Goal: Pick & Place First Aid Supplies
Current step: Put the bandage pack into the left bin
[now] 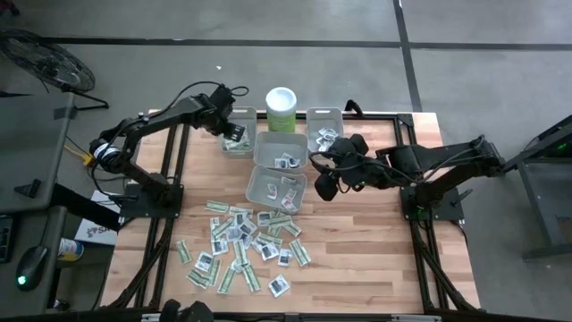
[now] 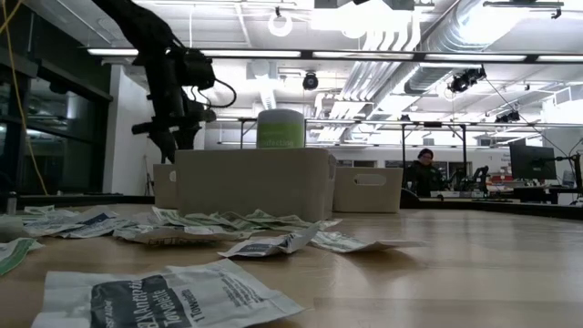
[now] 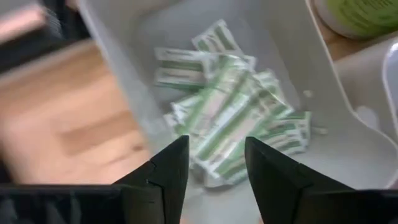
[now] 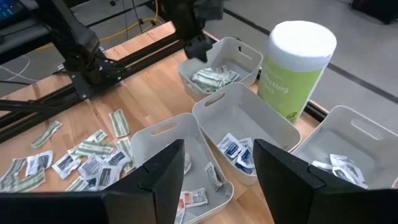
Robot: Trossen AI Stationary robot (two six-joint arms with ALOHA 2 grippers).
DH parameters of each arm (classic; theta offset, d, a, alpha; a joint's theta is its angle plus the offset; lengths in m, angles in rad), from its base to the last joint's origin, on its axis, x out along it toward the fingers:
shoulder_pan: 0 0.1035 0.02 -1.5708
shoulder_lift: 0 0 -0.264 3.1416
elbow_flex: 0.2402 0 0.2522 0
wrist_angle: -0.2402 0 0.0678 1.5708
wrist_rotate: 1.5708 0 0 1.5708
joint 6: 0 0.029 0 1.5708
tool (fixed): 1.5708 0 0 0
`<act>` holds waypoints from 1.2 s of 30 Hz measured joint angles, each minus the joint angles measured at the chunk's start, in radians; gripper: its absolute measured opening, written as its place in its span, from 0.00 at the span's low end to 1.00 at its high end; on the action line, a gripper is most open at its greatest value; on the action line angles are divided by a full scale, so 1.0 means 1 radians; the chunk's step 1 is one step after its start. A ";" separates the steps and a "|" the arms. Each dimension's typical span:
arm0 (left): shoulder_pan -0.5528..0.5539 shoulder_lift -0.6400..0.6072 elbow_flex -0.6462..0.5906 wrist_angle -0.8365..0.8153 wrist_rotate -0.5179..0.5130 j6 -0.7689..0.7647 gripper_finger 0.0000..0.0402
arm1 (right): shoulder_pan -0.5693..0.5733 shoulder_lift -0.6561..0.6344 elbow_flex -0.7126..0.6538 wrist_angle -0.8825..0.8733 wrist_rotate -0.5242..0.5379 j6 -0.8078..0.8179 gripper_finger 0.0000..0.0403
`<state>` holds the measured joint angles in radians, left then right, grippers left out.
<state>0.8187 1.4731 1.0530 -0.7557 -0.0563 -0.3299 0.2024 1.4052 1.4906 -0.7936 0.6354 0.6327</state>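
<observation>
Flat paper packets (image 1: 241, 246) strewn on table, green-white strips (image 3: 230, 118) heaped in bin

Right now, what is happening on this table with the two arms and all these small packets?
The robot is sorting first aid packets from a loose pile on the table into grey bins. The left gripper hangs over the far-left bin, jaws apart and empty, above a heap of green-white strips. The right gripper waits open and empty near the middle bins, which hold white square packets. Many packets lie unsorted.
</observation>
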 joint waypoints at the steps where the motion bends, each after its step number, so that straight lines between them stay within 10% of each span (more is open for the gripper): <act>1: -0.001 0.000 0.018 -0.019 -0.014 0.015 0.39 | 0.000 0.000 0.000 -0.002 -0.005 0.000 0.46; 14: -0.079 -0.198 0.076 -0.081 0.020 0.067 0.39 | 0.012 0.009 0.000 -0.072 -0.166 0.005 0.46; 36: -0.714 -0.403 0.076 -0.154 -0.221 -0.165 0.39 | 0.186 0.258 0.000 0.022 -0.496 -0.288 0.44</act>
<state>0.1047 1.0702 1.1294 -0.9099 -0.2776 -0.4952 0.3886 1.6635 1.4910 -0.7719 0.1394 0.3450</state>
